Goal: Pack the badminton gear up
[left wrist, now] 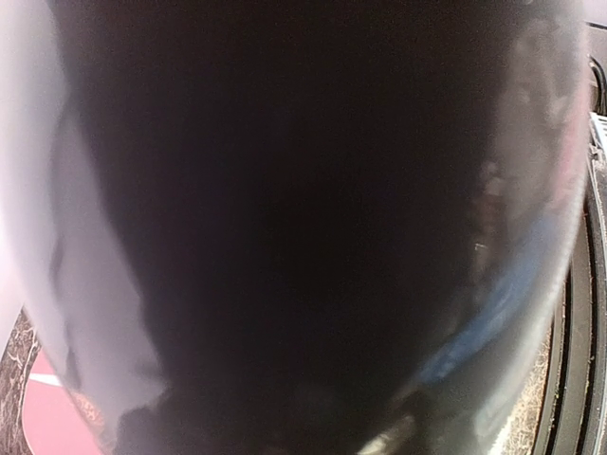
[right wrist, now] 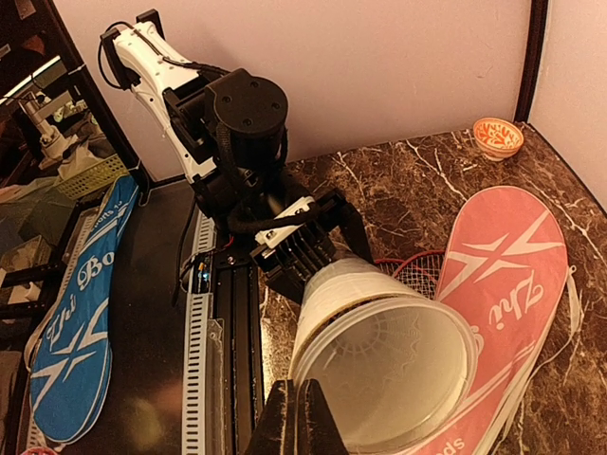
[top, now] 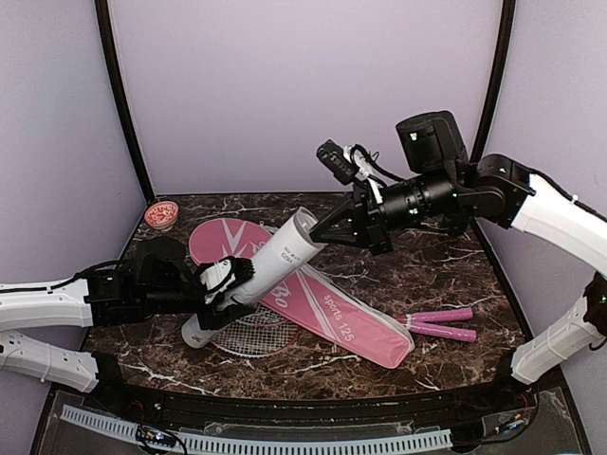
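The left gripper (top: 226, 281) clamps the white tube (top: 275, 256), tilted above the pink bag (top: 341, 318). The right gripper (right wrist: 296, 409), closed and seemingly empty, sits at its open mouth. A push there could twist the tube loose.

— Entry one?
— White tube (top: 270, 267): long and tilted. Its open mouth is raised toward the frame's centre and its lower end sits at lower left. It crosses above the wide end of the bag. The right wrist view looks into the mouth (right wrist: 379, 374): pale translucent wall, contents not legible.
— Entry two?
— Pink bag (top: 334, 315): racket-shaped with white lettering, lying flat. The wide end is at upper left, the narrow end at lower right.
— Entry three?
— Rackets: two overlapping red-rimmed strung heads show at lower centre, partly under tube and bag. Two pink handles (top: 443, 323) lie side by side at right, meeting the bag's narrow tip.
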You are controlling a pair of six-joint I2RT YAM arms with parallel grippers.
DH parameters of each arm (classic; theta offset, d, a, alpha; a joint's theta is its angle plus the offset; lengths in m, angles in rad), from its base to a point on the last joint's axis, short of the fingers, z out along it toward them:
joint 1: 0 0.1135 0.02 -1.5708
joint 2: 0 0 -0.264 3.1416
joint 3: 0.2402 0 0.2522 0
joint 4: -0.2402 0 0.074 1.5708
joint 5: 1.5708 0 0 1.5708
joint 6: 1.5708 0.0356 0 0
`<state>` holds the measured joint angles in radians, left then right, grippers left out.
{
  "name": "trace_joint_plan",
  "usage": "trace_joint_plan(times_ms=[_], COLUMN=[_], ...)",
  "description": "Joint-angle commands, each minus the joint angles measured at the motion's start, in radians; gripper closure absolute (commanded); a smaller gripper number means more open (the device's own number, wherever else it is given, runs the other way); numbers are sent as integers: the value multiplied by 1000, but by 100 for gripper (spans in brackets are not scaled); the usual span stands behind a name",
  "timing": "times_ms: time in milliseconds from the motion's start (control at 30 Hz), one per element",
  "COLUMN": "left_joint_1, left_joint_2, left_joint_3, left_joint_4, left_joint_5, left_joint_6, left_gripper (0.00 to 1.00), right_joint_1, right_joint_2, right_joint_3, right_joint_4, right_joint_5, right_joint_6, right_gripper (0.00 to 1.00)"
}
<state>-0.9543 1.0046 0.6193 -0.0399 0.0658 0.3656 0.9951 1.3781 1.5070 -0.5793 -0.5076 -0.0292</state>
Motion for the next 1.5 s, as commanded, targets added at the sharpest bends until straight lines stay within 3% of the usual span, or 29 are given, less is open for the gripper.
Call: trace_joint_plan(times_ms=[0, 467, 633, 1100, 1333, 1400, 1467], left_joint_1=[-12, -15, -18, -29, -31, -31, -31], left_joint_2=[-18, -31, -36, -35, -18, -18, -18], left_joint_3=[30, 22, 20, 20, 26, 25, 25], left_joint_4=[40, 45, 47, 51, 43, 44, 44], left_joint_5=[14, 33, 41, 82, 66, 59, 60], left_joint_6=[26, 33, 33, 35, 38, 35, 34], left_gripper=[60, 60, 60, 60, 60, 60, 60], right_joint_1=[4, 4, 3, 3, 5, 5, 6], right_joint_2=[20, 55, 57, 76, 91, 90, 91], right_joint_3=[10, -5, -5, 11, 25, 20, 16], right_joint_4=[-13, -19, -19, -7, -4, 2, 3], right_joint_5=[27, -16, -12, -27, -84, -89, -103], right_joint_6=[-17, -7, -3, -5, -3, -1, 1], right_gripper=[100, 100, 81, 58, 63, 79, 87])
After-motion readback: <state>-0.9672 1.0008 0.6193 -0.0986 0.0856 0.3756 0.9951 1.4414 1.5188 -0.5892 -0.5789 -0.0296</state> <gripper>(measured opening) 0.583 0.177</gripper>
